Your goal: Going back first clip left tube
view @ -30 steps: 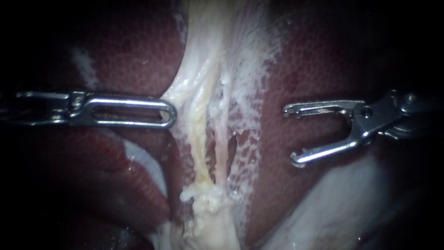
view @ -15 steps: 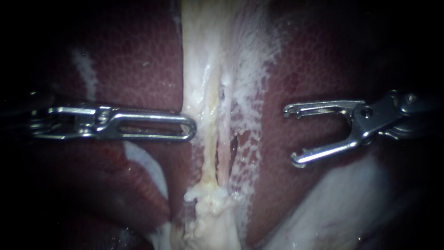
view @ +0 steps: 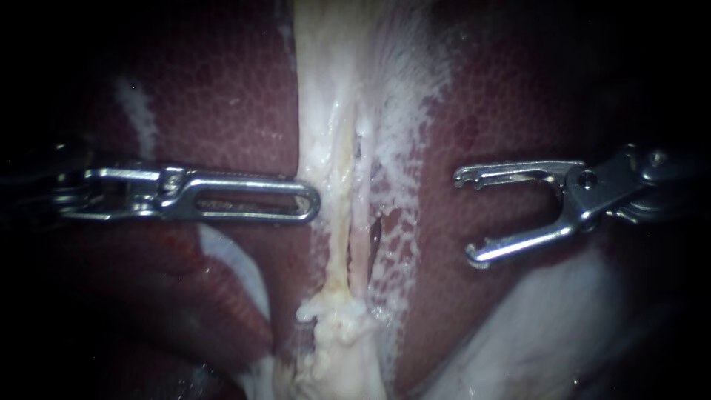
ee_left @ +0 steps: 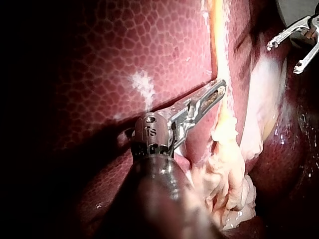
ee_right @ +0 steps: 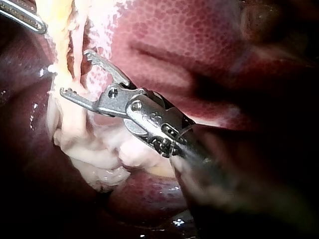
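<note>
Two thin tubes run down the pale strip between the liver lobes: a yellowish left tube (view: 337, 237) and a pinkish right tube (view: 358, 252). I see no clip on either. My left instrument (view: 311, 200) lies level, its slotted jaws closed together, their tip gripping the pale tissue (view: 311, 159) at the left tube's edge. The left wrist view shows that tip (ee_left: 219, 88) right beside the yellow tube (ee_left: 219, 55). My right instrument (view: 466, 218) hangs over the liver, well right of the tubes, jaws wide open and empty. In the right wrist view its jaws (ee_right: 75, 73) stand beside the tubes (ee_right: 62, 45).
Dark red liver (view: 503, 96) lies on both sides of the pale strip. A lumpy pale tissue mass (view: 333, 348) sits where the tubes end below. A broad whitish fold (view: 548, 326) lies under the right instrument.
My left instrument has moved right toward the tubes. The pale tissue it had pulled out to the left now hangs straight. The right instrument has not moved.
</note>
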You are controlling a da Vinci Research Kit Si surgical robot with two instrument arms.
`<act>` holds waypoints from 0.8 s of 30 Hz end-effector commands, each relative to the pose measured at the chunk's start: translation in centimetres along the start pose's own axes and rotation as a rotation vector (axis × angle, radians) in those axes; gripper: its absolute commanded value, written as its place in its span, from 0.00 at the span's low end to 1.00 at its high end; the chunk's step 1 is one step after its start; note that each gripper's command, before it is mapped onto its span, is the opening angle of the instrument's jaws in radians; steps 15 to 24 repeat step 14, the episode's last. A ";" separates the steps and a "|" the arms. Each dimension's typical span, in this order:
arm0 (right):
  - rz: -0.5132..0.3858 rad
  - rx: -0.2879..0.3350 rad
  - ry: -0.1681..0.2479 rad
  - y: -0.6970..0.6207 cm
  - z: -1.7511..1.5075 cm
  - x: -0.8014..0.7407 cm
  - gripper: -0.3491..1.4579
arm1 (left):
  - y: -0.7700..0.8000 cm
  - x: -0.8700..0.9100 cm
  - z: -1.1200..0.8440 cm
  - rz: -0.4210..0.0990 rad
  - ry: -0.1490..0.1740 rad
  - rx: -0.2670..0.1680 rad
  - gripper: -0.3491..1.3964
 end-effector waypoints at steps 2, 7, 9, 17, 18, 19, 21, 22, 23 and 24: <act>0.000 0.000 0.000 0.00 0.00 0.00 0.52 | 0.00 0.00 0.00 0.000 0.000 0.000 0.00; 0.000 0.000 0.000 0.00 0.00 0.00 0.52 | 0.00 0.00 0.00 0.000 0.000 -0.001 0.00; 0.000 0.000 0.000 0.00 0.00 0.00 0.52 | 0.00 0.01 0.01 0.000 0.000 -0.001 0.00; 0.000 0.000 0.000 0.00 0.00 0.00 0.52 | 0.00 0.01 0.01 0.000 -0.001 -0.001 0.00; 0.000 0.000 0.000 0.00 0.00 0.00 0.52 | 0.00 0.01 0.01 0.000 -0.001 -0.001 0.00; 0.000 0.000 0.000 0.00 0.00 0.00 0.52 | 0.00 0.01 0.01 0.000 -0.001 -0.001 0.00; 0.000 0.000 0.000 0.00 0.00 0.00 0.52 | 0.00 0.01 0.01 0.000 -0.001 -0.001 0.00; 0.000 0.000 0.000 0.00 0.00 0.00 0.52 | 0.00 0.01 0.01 0.000 -0.001 -0.001 0.00; 0.000 0.000 0.000 0.00 0.00 0.00 0.52 | 0.00 0.01 0.01 0.000 -0.001 -0.001 0.00; 0.000 0.000 0.000 0.00 0.00 0.00 0.52 | 0.00 0.01 0.01 0.000 -0.001 -0.001 0.00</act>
